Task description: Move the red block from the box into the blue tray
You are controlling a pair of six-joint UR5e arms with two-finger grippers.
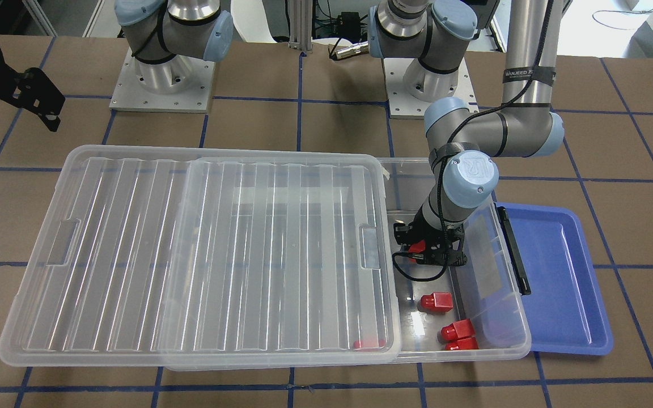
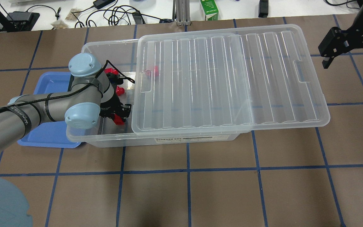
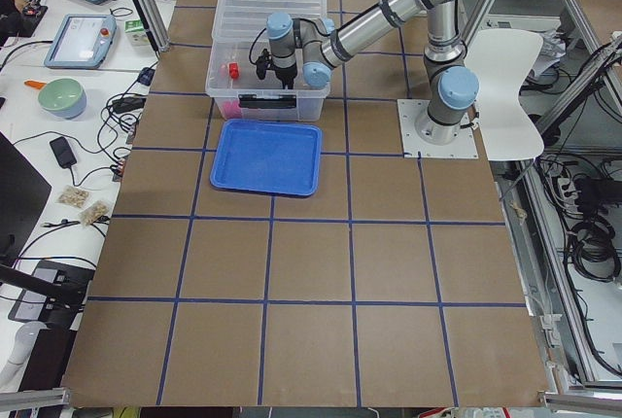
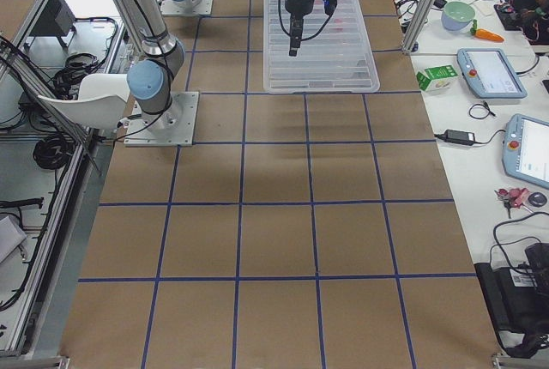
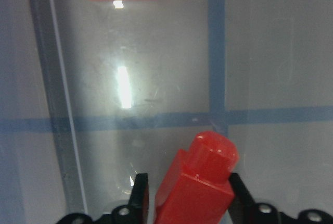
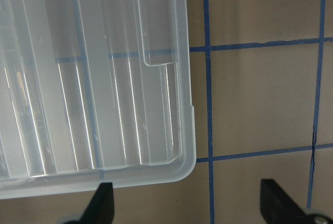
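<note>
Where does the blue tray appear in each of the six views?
Front-facing: the blue tray at right, next to the box.
Overhead: at left, partly under the left arm.
Exterior left: centre, below the box.
Exterior right: not in it.
Left wrist: not in it.
Right wrist: not in it.
Shared landmark: the box; the tray lies off its short end with the black latch.

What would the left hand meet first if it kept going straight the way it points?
Most likely the clear floor of the box; the red block in the left hand would touch it side-first. How far off the floor lies is unclear.
</note>
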